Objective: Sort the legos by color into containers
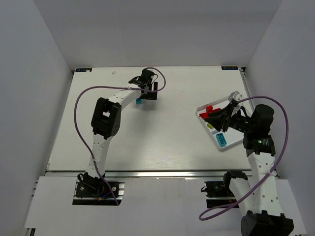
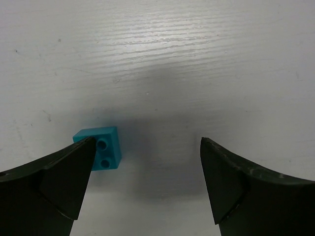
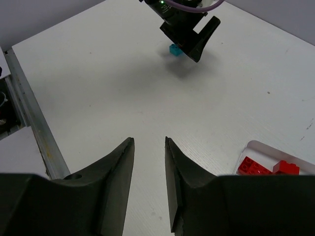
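Holds left gripper point(image 2: 146, 142) spread wide, low over lone cyan brick point(image 2: 106, 142) on desk point(image 1: 162, 142), far side left of centre; brick below one fingertip. Holds right gripper point(image 3: 149, 142) narrowed to a slit, pinching nothing, above tray point(image 3: 256, 143) at right. Shows red bricks point(image 3: 266, 167) in tray's far-end compartment.

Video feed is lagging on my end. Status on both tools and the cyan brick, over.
Left tool open, cyan brick below one finger, on table. Right tool slightly open, empty, over tray. Nothing blocking.

Two red bricks point(image 3: 252, 166), two cyan bricks point(image 1: 138, 102), one lime brick point(image 1: 210, 126), one three-compartment tray point(image 1: 199, 112), two arms point(image 1: 106, 118).
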Controlling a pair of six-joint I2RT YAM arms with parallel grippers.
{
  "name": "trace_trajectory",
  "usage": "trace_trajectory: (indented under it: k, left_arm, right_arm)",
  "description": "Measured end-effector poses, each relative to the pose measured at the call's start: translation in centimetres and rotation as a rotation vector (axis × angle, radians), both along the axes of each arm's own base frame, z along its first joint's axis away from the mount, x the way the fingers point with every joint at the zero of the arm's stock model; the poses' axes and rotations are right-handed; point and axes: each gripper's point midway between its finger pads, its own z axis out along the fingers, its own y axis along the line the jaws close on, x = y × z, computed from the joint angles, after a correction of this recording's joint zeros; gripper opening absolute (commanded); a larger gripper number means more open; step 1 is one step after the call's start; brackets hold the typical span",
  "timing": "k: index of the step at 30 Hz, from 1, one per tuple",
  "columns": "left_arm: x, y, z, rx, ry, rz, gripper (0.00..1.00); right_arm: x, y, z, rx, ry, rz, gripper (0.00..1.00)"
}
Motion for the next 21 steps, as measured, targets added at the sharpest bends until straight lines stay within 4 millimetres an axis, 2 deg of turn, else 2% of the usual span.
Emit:
trace_trajectory:
  k: [10,13,14,15,17,21]
  left_arm:
    - [0.6,2.2,-0.4,0.029,-0.011,0.044,0.90]
    - [0.1,2.5,-0.2,0.030,-0.031,0.033,0.74]
    - [-0.1,2.5,-0.2,0.027,-0.034,0.028,0.60]
    - [-0.2,2.6,-0.2,0.023,-0.040,0.024,0.57]
    - [-0.5,2.6,0.1,0.018,-0.048,0.005,0.58]
    - [-0.5,2.2,1.6,-0.004,-0.088,-0.031,0.80]
  right_arm:
    - [1.0,-0.3,-1.2,-0.001,0.058,-0.022,0.35]
    - [1.0,-0.3,-1.2,-0.002,0.058,-0.024,0.35]
    - [1.1,-0.3,-1.2,-0.002,0.058,-0.025,0.35]
    - [1.1,-0.3,-1.3,-0.002,0.060,-0.025,0.35]
    - [1.2,-0.3,-1.4,-0.001,0.068,-0.025,0.34]
    - [1.4,-0.4,-1.8,0.000,0.086,-0.025,0.34]
